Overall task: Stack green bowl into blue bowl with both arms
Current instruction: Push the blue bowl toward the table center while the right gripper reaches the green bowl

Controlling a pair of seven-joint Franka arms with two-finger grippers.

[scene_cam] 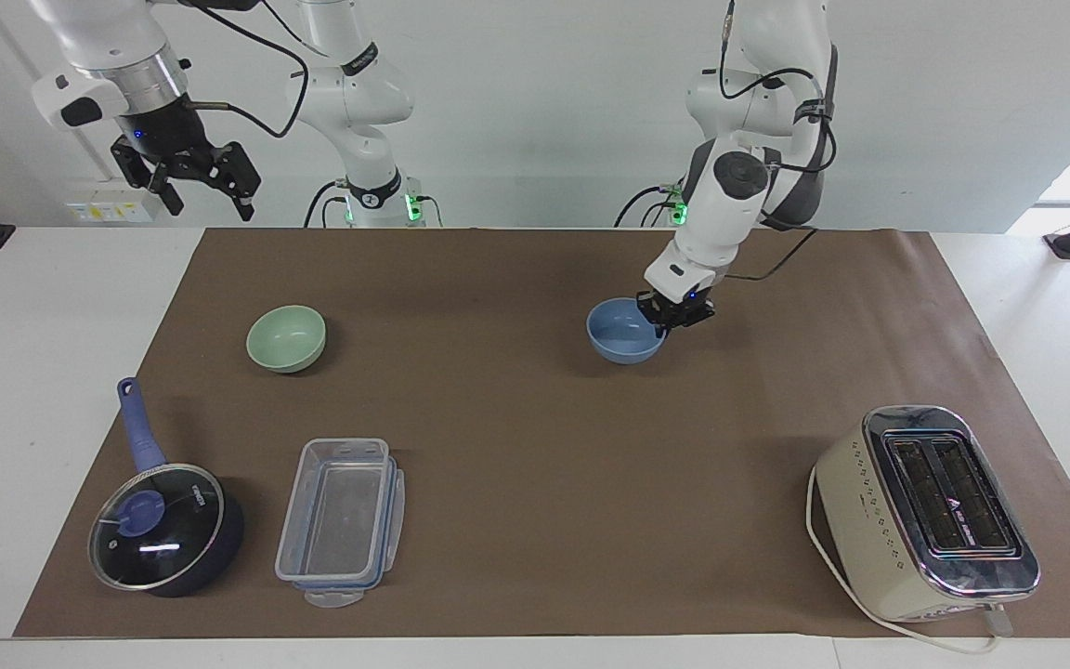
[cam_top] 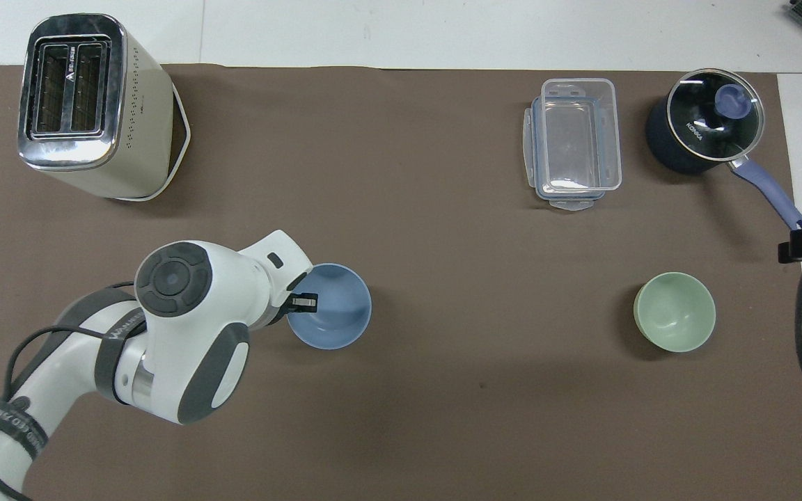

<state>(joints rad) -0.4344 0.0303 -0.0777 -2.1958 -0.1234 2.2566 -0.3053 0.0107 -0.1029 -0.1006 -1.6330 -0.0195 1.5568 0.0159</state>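
Note:
The blue bowl [scene_cam: 623,336] [cam_top: 335,316] is near the middle of the brown mat, upright. My left gripper [scene_cam: 663,325] [cam_top: 307,302] is shut on its rim, on the side toward the left arm's end of the table. Whether the bowl rests on the mat or hangs just above it, I cannot tell. The pale green bowl [scene_cam: 286,337] [cam_top: 674,311] stands alone toward the right arm's end, upright and untouched. My right gripper [scene_cam: 205,203] waits open, high in the air over the table's edge at that end; only a black part of it shows at the overhead view's edge.
A cream toaster [scene_cam: 925,511] [cam_top: 88,104] stands toward the left arm's end, farther from the robots than the blue bowl. A clear lidded container [scene_cam: 340,520] [cam_top: 575,142] and a dark saucepan with glass lid [scene_cam: 163,530] [cam_top: 704,132] lie farther out than the green bowl.

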